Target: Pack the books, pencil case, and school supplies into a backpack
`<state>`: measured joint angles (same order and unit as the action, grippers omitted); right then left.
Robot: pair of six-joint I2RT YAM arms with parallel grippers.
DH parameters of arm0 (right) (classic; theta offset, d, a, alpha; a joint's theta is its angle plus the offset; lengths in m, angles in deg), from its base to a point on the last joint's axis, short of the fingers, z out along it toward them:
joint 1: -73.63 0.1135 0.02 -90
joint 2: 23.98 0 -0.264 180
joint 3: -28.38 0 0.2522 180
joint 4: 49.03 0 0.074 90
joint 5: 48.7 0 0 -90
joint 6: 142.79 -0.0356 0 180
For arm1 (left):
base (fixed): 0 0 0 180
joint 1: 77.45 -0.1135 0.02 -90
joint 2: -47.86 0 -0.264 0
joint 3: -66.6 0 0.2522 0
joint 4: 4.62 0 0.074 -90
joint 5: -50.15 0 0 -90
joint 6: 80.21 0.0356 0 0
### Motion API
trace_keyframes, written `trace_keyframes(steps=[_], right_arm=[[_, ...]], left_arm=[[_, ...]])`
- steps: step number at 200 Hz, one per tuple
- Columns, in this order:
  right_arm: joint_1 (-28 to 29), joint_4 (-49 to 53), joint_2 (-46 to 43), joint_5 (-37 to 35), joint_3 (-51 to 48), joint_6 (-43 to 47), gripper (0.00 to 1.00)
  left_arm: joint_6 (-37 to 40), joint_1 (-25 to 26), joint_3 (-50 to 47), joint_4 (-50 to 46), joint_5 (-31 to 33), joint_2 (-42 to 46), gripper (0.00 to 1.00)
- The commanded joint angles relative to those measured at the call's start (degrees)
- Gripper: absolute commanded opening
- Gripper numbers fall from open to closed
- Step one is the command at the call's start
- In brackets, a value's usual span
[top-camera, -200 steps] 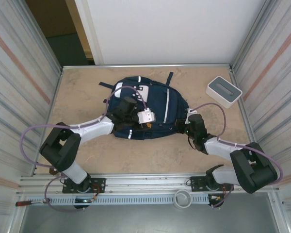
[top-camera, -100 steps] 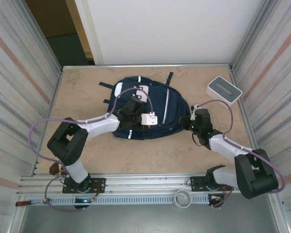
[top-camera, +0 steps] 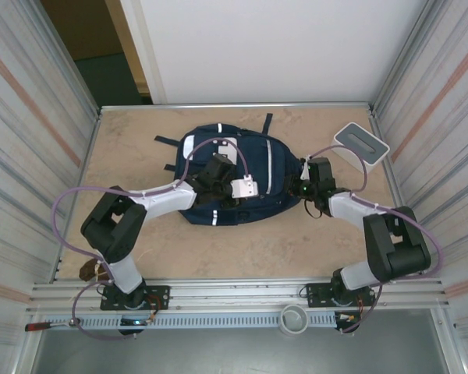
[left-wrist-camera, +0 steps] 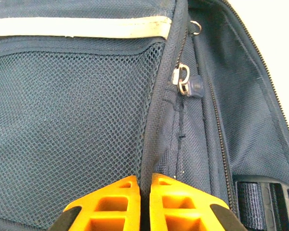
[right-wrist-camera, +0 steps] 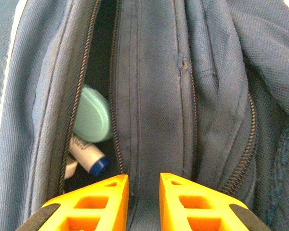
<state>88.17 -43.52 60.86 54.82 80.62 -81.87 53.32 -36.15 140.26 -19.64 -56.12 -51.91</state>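
Observation:
The navy backpack (top-camera: 226, 175) lies flat mid-table. My left gripper (top-camera: 222, 162) rests on its top; in the left wrist view it (left-wrist-camera: 144, 180) is shut on a fabric seam of the backpack (left-wrist-camera: 77, 96) beside the mesh pocket, below a zipper pull (left-wrist-camera: 188, 85). My right gripper (top-camera: 302, 185) is at the bag's right edge. In the right wrist view it (right-wrist-camera: 143, 180) stands slightly open astride a fabric band of the backpack (right-wrist-camera: 149, 86). Through the open zipper I see a blue-capped pen (right-wrist-camera: 89, 156) and a mint-green rounded thing (right-wrist-camera: 91, 115). Books and pencil case are hidden.
A white box with a grey top (top-camera: 359, 144) stands at the back right, close to my right arm. Corrugated walls (top-camera: 31, 156) close in the table on both sides, and a white panel stands behind it.
My left gripper has closed on the backpack's fabric. My right gripper has moved up along the bag's right side and its jaws have parted a little. The bag has turned slightly counterclockwise.

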Motion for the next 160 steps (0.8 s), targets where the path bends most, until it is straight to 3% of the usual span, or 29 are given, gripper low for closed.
trace_keyframes(steps=[1,57,87,120,160], right_arm=[[-1.48,5.51,2.1,2.52,4.42,3.68,0.23],[0.85,6.12,-13.17,-3.62,-1.85,10.02,0.3],[8.89,5.11,-21.25,-11.35,-7.13,14.6,0.36],[18.86,0.65,-27.21,-20.75,-12.98,19.4,0.42],[25.92,-2.29,-26.6,-29.86,-14.54,22.92,0.43]], left_arm=[[-8.25,1.37,-0.22,0.97,-6.2,-1.52,0.05],[-18.76,1.03,0.42,3.94,-9.86,-0.89,0.0],[-21.22,-0.63,0.17,5.26,-14.61,0.1,0.0],[-21.74,-1.13,0.75,4.19,-15.46,-0.34,0.0],[-21.91,-1.2,0.57,4.42,-16.04,-0.69,0.0]])
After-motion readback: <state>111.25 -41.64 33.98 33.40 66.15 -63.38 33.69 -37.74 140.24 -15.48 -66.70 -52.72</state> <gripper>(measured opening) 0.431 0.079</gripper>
